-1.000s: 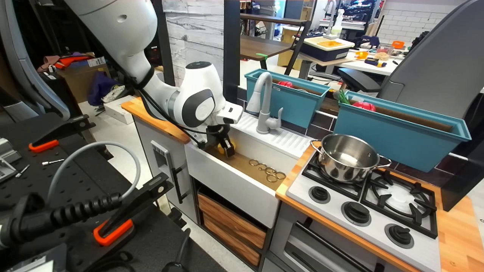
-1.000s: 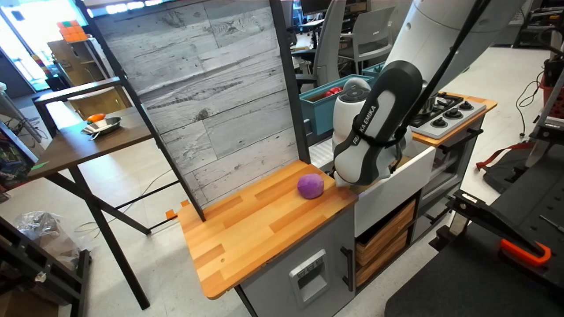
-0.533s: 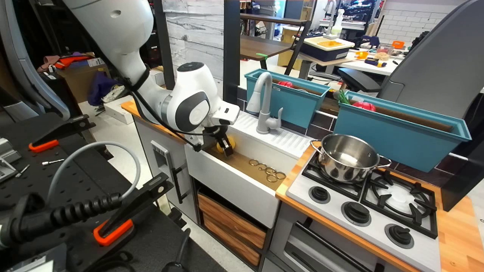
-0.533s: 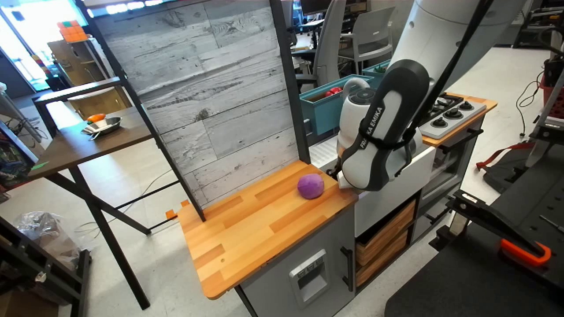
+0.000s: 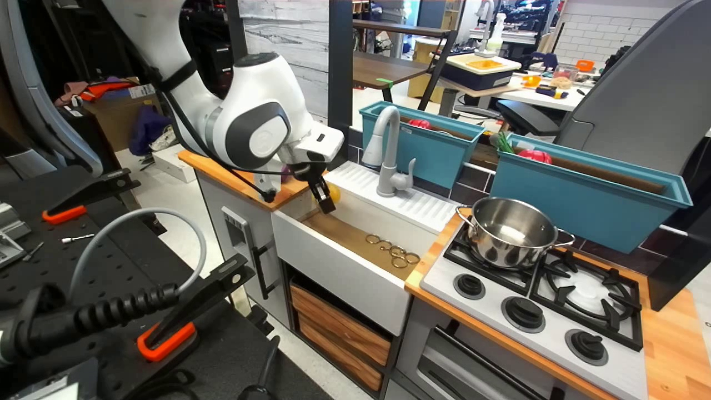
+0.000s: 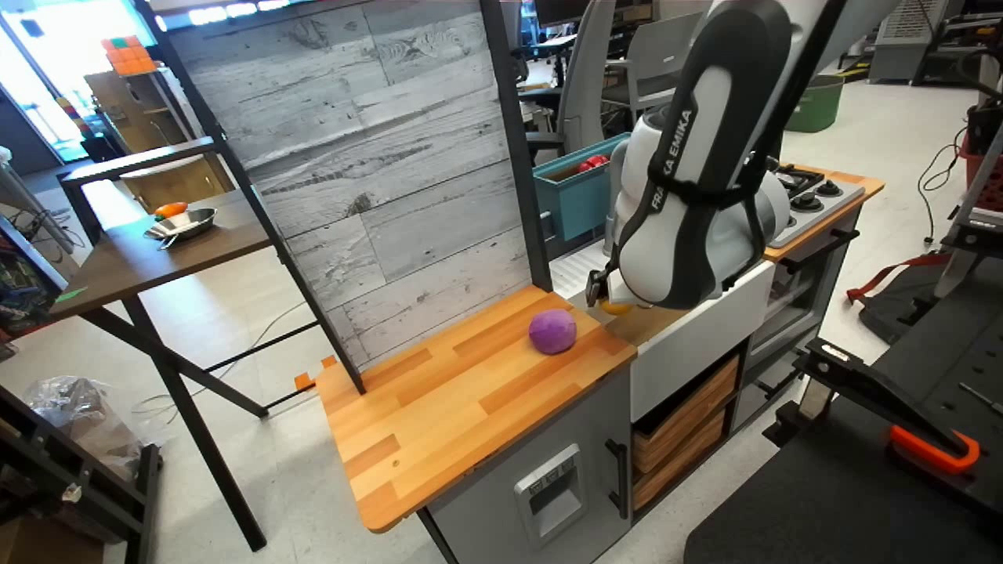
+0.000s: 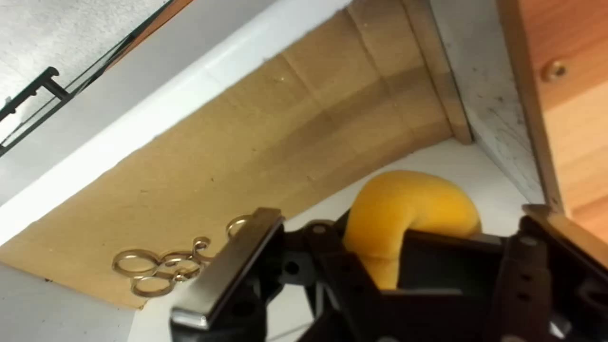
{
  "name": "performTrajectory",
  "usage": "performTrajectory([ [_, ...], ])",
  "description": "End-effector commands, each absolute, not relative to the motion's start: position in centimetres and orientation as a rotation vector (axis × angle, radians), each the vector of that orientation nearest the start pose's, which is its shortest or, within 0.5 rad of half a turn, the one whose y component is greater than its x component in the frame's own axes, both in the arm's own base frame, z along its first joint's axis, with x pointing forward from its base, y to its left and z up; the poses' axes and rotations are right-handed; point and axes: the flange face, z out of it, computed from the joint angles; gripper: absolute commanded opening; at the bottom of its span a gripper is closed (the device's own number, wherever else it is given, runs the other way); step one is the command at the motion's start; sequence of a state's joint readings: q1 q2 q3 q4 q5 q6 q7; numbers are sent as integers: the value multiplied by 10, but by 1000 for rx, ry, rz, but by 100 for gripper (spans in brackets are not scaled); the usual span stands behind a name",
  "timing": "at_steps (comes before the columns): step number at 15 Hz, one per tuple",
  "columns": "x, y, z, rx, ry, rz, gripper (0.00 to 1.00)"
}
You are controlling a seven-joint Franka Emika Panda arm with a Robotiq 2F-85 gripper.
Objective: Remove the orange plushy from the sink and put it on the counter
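Note:
The orange plushy point(image 5: 334, 193) is a small yellow-orange soft toy, mostly hidden behind my gripper point(image 5: 324, 199) in an exterior view. My gripper is shut on it and holds it above the sink floor, near the back wall at the counter end. In the wrist view the plushy point(image 7: 403, 202) bulges between the dark fingers. It peeks out under the hand in an exterior view point(image 6: 616, 309). The sink point(image 5: 339, 272) has a white apron front and a brown floor. The wooden counter point(image 6: 447, 407) adjoins the sink; its edge shows in the wrist view point(image 7: 579, 123).
A purple ball point(image 6: 552, 331) sits on the counter near the sink corner. Several metal rings point(image 5: 397, 251) lie in the sink. The grey faucet point(image 5: 390, 150) stands behind the sink. A grey wood-look panel point(image 6: 376, 157) rises behind the counter. A pot point(image 5: 508, 233) stands on the stovetop.
My gripper has risen from low in the sink, carrying the plushy up with it, and shifted slightly toward the counter side. A bit of the purple ball now shows behind the arm.

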State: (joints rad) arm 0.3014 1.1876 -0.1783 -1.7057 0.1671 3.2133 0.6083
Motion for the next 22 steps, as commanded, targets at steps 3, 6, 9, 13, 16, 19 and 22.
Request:
performTrajectory([
  [3,584,74,59,-2884,854,-716,0],
  [6,567,94,102,-2834,841,-733,0],
  [9,548,130,127,-2810,752,-657,0],
  [13,531,186,135,-2772,661,-559,0],
  [16,529,223,112,-2772,608,-505,0],
  [19,531,244,76,-2801,568,-452,0],
  [22,533,258,34,-2828,529,-439,0],
])
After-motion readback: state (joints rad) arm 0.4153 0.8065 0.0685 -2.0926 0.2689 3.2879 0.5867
